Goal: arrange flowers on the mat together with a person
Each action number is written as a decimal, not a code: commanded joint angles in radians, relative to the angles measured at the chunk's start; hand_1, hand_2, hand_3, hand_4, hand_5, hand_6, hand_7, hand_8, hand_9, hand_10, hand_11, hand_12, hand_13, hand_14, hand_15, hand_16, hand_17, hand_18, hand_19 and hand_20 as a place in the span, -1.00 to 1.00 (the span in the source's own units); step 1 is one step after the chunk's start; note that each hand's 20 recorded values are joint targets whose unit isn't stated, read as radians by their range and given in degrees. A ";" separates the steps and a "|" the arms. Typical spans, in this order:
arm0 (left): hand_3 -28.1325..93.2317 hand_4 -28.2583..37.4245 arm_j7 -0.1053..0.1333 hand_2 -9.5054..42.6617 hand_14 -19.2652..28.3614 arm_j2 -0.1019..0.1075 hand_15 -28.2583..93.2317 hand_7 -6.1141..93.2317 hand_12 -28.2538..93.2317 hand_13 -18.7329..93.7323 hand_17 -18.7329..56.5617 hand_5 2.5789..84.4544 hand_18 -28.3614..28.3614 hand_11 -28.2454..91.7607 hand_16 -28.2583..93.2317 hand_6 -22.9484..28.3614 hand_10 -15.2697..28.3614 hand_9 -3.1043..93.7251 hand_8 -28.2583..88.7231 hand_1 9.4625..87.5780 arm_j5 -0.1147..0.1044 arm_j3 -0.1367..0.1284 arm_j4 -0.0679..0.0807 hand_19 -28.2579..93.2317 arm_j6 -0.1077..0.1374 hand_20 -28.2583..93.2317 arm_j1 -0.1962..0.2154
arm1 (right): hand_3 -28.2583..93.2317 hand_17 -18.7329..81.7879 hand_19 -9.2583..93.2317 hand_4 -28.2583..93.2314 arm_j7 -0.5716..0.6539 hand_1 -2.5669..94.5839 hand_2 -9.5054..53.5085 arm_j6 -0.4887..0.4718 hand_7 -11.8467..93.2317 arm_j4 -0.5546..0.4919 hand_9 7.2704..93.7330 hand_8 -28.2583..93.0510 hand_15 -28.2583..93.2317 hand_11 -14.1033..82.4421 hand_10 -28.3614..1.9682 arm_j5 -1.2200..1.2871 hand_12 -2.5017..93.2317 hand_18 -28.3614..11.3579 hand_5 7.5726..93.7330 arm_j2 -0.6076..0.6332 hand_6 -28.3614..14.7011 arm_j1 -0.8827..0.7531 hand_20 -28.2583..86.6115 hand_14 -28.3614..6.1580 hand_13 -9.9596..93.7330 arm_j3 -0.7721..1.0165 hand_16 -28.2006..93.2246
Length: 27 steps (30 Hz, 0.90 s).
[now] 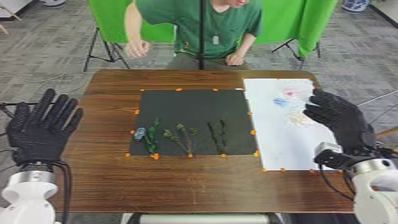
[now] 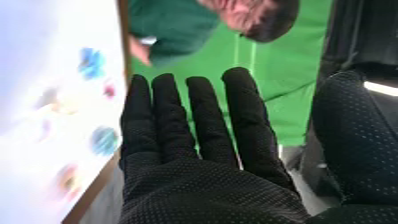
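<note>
In the head view my left hand (image 1: 41, 125) is at the table's left side, palm up with straight fingers. My right hand (image 1: 338, 114) is over the right edge of the white sheet (image 1: 311, 152), its fingers extended. On the black mat (image 1: 191, 107), green stems (image 1: 152, 137), a leafy sprig (image 1: 187, 135) and dark thin stems (image 1: 217, 136) stand in a row, with a blue flower (image 1: 139, 133) at the left end. Blue (image 1: 281, 102), pink (image 1: 291, 92) and pale yellow flowers (image 1: 298, 118) lie on the sheet. In the right wrist view my right hand (image 2: 209, 187) is open, holding nothing, beside blue flowers (image 2: 91, 63).
The brown table (image 1: 178, 187) surrounds the mat, whose edges bear small orange markers (image 1: 137, 111). A dark vertical pole (image 1: 202, 37) rises beyond the table's far edge, with green cloth (image 1: 306, 30) behind.
</note>
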 commanded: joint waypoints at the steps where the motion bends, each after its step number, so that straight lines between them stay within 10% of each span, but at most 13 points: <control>1: 0.64 -1.00 0.006 0.05 0.39 -0.011 -0.07 -0.65 -0.40 -0.17 -0.66 0.01 0.51 -0.23 -0.65 0.19 0.37 -0.15 -0.67 -0.65 0.000 -0.011 -0.003 0.05 -0.009 -0.33 0.029 | 0.69 -0.36 -0.16 -0.90 -0.032 -0.50 -0.40 0.009 -0.52 -0.011 -0.25 -0.69 -0.30 -0.61 -0.04 0.014 -0.59 -0.35 -0.17 -0.018 0.17 -0.054 -0.24 -0.21 -0.21 0.032 -0.12; 5: 0.63 -1.00 0.001 0.05 0.39 -0.010 -0.07 -0.65 -0.40 -0.17 -0.66 0.01 0.51 -0.23 -0.65 0.19 0.37 -0.14 -0.67 -0.65 0.027 -0.006 -0.009 0.06 0.005 -0.32 0.031 | 0.69 -0.36 -0.17 -0.90 -0.041 -0.51 -0.39 -0.008 -0.52 -0.016 -0.25 -0.69 -0.30 -0.61 -0.04 0.030 -0.60 -0.34 -0.16 -0.027 0.16 -0.071 -0.24 -0.21 -0.21 0.046 -0.12; 10: 0.64 -1.00 -0.059 0.05 0.40 -0.011 -0.06 -0.65 -0.40 -0.17 -0.66 0.01 0.51 -0.23 -0.65 0.19 0.37 -0.14 -0.67 -0.65 0.235 -0.009 -0.013 0.06 0.051 -0.32 0.023 | 0.69 -0.36 -0.17 -0.89 -0.035 -0.51 -0.39 -0.042 -0.51 -0.022 -0.25 -0.69 -0.31 -0.61 -0.04 0.035 -0.60 -0.34 -0.16 -0.044 0.16 -0.095 -0.24 -0.19 -0.21 0.071 -0.12; 14: 0.64 -1.00 -0.076 0.01 0.39 -0.012 -0.07 -0.63 -0.39 -0.17 -0.64 0.12 0.50 -0.22 -0.66 0.10 0.35 -0.14 -0.68 -0.59 0.304 -0.014 -0.015 0.04 0.058 -0.33 0.020 | 0.69 -0.36 -0.17 -0.90 -0.033 -0.51 -0.39 -0.072 -0.51 -0.029 -0.25 -0.69 -0.31 -0.61 -0.05 0.038 -0.60 -0.34 -0.16 -0.058 0.16 -0.114 -0.24 -0.20 -0.21 0.090 -0.12; 18: 0.63 -1.00 -0.118 -0.02 0.36 -0.009 -0.06 -0.63 -0.40 -0.18 -0.62 0.20 0.46 -0.21 -0.66 0.08 0.36 -0.12 -0.69 -0.54 0.447 -0.017 -0.016 0.03 0.093 -0.35 0.018 | 0.69 -0.36 -0.17 -0.90 -0.037 -0.51 -0.39 -0.095 -0.51 -0.033 -0.25 -0.69 -0.31 -0.61 -0.05 0.042 -0.60 -0.35 -0.16 -0.072 0.16 -0.133 -0.24 -0.20 -0.21 0.108 -0.12; 27: 0.65 -1.00 -0.094 -0.01 0.37 -0.007 -0.08 -0.66 -0.41 -0.22 -0.58 0.05 0.38 -0.23 -0.68 0.19 0.33 -0.25 -0.67 -0.57 0.428 -0.009 -0.018 -0.03 0.099 -0.39 0.021 | 0.69 -0.36 -0.16 -0.90 -0.034 -0.51 -0.38 -0.174 -0.51 -0.047 -0.25 -0.69 -0.31 -0.61 -0.05 0.041 -0.60 -0.35 -0.16 -0.129 0.16 -0.184 -0.24 -0.20 -0.20 0.159 -0.12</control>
